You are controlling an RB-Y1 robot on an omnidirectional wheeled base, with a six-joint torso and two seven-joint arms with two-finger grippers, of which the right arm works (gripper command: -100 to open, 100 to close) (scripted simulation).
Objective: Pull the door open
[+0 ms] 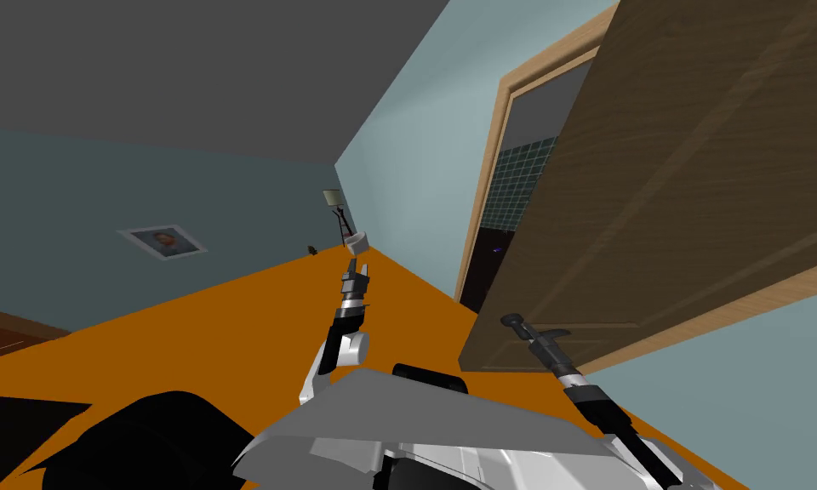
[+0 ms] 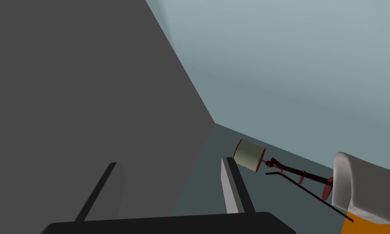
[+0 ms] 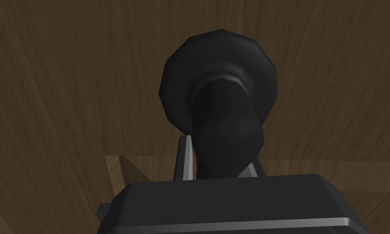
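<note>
A dark brown wooden door point(image 1: 671, 196) stands partly swung out of its light wood frame point(image 1: 494, 170) on my right. Its black lever handle point(image 3: 226, 122) runs out from a round black plate on the door point(image 3: 68, 101). My right gripper point(image 3: 218, 162) is shut on the handle, one light finger pressed to each side of the lever. In the head view the right gripper point(image 1: 532, 333) meets the handle point(image 1: 512, 321) near the door's free edge. My left gripper point(image 1: 356, 276) is held out ahead over the orange floor, and the left gripper point(image 2: 170, 161) is open and holds nothing.
Through the gap beside the door I see a tiled wall point(image 1: 517, 183) and a black area below it. A floor lamp point(image 1: 334, 204) and a white rounded object point(image 1: 357, 242) stand in the far corner. A black shape point(image 1: 143, 442) lies at my near left.
</note>
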